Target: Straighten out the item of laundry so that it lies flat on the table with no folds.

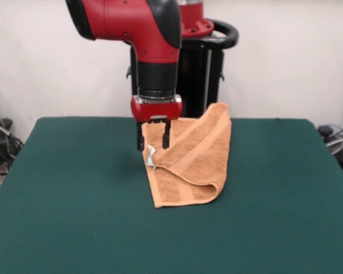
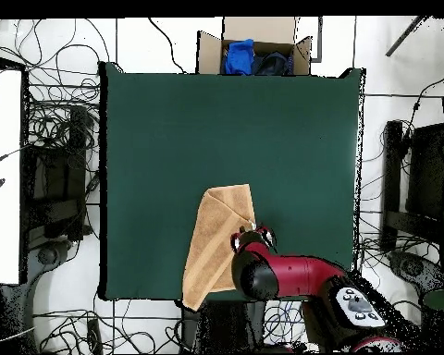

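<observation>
One table (image 1: 57, 217), green top. One orange towel (image 1: 191, 165) on it, folded over itself, at the robot-side edge, one corner overhanging. One white tag (image 1: 150, 156). One end effector (image 1: 154, 138), fingers open above the towel's edge near the tag.

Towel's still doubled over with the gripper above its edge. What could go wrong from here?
1. The gripper sits above the folded edge of the towel near the white tag; it may catch both layers, so a pull would drag the fold instead of opening it.
2. In the overhead view the towel reaches the table edge nearest the robot base; dragging that way could pull it off.
</observation>
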Motion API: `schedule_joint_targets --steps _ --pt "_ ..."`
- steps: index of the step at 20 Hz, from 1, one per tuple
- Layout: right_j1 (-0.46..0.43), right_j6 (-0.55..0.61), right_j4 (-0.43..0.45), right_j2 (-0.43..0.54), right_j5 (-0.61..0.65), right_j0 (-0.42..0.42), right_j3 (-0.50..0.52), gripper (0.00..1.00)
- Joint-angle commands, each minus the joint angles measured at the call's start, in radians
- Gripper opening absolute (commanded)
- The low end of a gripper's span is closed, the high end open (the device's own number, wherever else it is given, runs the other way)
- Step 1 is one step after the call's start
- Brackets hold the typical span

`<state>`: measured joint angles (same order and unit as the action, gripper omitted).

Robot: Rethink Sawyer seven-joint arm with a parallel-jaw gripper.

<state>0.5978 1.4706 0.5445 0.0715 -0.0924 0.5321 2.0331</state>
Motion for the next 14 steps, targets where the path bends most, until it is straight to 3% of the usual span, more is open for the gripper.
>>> schedule_joint_targets --steps 1,14 --pt "-0.027 0.114 -0.001 0.023 0.079 -0.018 -0.039 1.00" --pt "-0.091 0.107 0.003 0.019 0.057 -0.022 -0.101 1.00"
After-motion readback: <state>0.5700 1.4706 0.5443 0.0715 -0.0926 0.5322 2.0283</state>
